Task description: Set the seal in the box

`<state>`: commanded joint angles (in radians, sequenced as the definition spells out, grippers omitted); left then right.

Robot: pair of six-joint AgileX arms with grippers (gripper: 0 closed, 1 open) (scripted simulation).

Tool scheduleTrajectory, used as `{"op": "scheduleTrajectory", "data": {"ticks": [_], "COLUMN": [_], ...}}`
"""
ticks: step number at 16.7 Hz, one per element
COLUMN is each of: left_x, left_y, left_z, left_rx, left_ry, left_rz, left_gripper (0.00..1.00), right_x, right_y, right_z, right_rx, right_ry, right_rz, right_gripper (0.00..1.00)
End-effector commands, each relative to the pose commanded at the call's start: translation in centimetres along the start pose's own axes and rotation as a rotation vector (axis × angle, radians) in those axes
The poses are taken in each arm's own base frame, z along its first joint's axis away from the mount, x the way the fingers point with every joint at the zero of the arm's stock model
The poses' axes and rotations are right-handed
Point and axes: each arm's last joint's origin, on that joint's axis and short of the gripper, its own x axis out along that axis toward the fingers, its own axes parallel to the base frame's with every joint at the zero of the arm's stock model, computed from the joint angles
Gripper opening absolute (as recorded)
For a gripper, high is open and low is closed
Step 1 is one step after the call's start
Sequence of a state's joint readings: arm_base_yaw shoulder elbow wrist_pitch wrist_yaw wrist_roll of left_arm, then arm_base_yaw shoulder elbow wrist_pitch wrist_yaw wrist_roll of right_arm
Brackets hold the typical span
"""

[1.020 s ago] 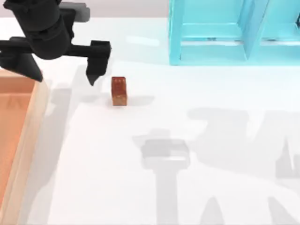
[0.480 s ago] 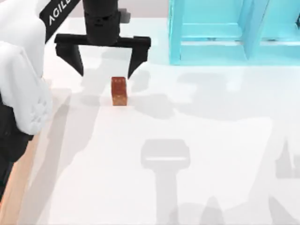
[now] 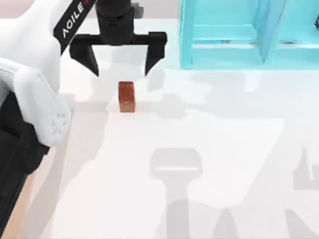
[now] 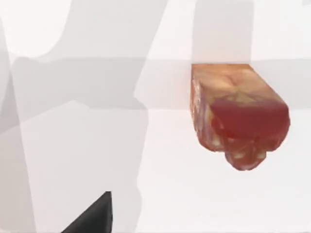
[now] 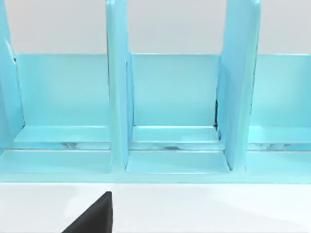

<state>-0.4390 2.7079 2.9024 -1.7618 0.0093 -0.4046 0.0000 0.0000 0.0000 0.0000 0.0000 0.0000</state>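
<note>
Two arms work at a white table (image 3: 209, 149), and the left arm (image 3: 30, 89) is by far the biggest thing in the top view, its white and black bulk covering the table's left side from the far edge down to the near left corner. A turquoise shelf unit (image 3: 239, 35) stands along the far edge toward the right, its open compartments divided by upright panels; the right wrist view faces those compartments (image 5: 175, 111) head-on across a strip of bare table. A thin strip of the box (image 3: 20, 209) shows at the near left edge, mostly hidden under the left arm. The left gripper (image 3: 121, 69) hangs near the far edge, left of the shelf unit, with its two black fingers spread wide apart and holding nothing. The seal (image 3: 126, 96) stands upright on the table just nearer than the gap between those fingers, touching neither, and well apart from the box. The left wrist view shows the seal (image 4: 238, 116) close up on the white surface, with one dark fingertip (image 4: 95, 216) off to its side.
</note>
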Motion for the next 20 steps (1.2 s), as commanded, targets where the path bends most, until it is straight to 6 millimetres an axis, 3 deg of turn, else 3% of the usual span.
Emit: {"op": "scheduleTrajectory", "data": {"ticks": [5,8,16,20], "left_x": [0.0,1.0,8.3,9.8], "left_y": [0.2,-0.1,-0.3,-0.2], "left_z": [0.1,0.4,0.7,0.4], "left_rx": [-0.004,0.0,0.0,0.0], "left_ry": [-0.002,-0.005,0.018,0.003], "left_rz": [0.0,-0.002,0.008,0.001], "left_gripper": [1.0,1.0,1.0,1.0], "right_x": [0.0,0.0,0.0,0.0], "right_y": [0.0,0.0,0.0,0.0], "right_z": [0.0,0.0,0.0,0.0], "right_rx": [0.0,0.0,0.0,0.0], "right_ry": [0.0,0.0,0.0,0.0], "right_rz": [0.0,0.0,0.0,0.0], "right_gripper": [1.0,1.0,1.0,1.0]}}
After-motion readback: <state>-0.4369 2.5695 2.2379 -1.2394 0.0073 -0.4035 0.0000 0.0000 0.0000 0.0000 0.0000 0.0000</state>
